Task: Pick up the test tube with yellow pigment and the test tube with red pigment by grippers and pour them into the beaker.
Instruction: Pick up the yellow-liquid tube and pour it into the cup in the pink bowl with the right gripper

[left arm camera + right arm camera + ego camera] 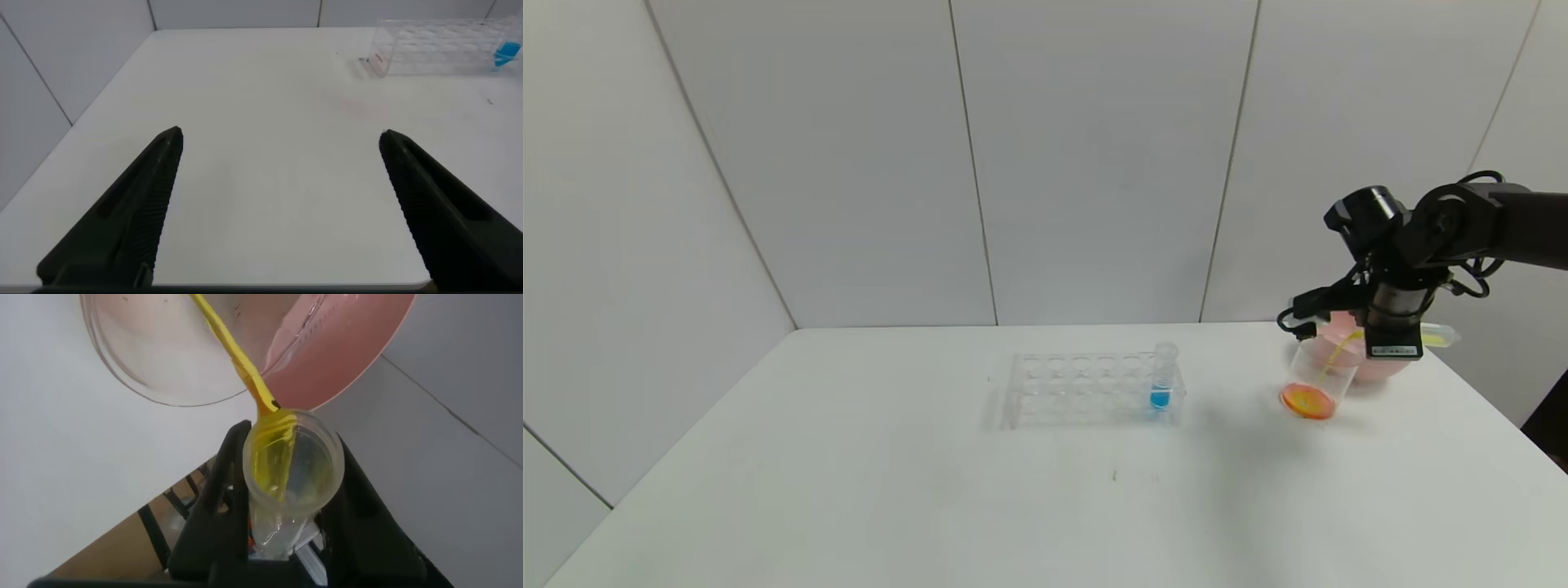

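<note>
Pouring is underway. Head view: right end effector [1395, 347] is tipping the test tube with yellow pigment [1436, 334] over the beaker [1319, 377], a yellow stream [1340, 348] running in. Orange liquid is already sitting in the beaker's bottom, pink bowl [1372, 359] just behind. Advice: keep the mouth over the rim and tilt slowly so nothing is splashing onto the surface [931, 490].

Left wrist view: left end effector [280, 175] is hanging spread wide over bare surface, holding nothing; rack [445, 47] sits far off.

Right wrist view: fingers [225, 490] are clamping the tube [294, 469] on both sides, stream landing inside the beaker [155, 351].
</note>
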Available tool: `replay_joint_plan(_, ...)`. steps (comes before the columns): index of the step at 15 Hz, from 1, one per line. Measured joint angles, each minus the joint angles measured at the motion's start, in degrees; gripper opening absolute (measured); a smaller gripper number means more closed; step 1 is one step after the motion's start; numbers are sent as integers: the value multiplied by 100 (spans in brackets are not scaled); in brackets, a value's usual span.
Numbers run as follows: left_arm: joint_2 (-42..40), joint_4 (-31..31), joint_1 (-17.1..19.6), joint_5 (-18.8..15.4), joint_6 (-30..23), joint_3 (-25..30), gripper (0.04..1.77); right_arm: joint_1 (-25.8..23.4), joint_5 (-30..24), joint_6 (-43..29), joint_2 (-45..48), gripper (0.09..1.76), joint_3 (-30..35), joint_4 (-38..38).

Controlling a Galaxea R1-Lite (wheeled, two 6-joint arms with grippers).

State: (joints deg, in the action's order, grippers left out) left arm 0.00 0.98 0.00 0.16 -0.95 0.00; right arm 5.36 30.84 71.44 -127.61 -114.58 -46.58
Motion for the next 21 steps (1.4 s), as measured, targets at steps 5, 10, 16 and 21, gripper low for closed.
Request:
replay_joint_plan(5, 0, 0, 0, 0, 0, 0, 172, 102, 408, 200, 13, 56, 0, 101)
replay_joint_plan(10, 0, 0, 0, 0, 0, 0, 172, 255, 786, 375, 16, 56, -2, 189)
replay_joint_plan(16, 0, 0, 0, 0, 0, 0, 172, 445, 1488, 466, -30, 56, -2, 194)
replay_joint_plan(21, 0, 0, 0, 0, 0, 0, 172, 552, 1746, 539, -34, 56, -2, 238)
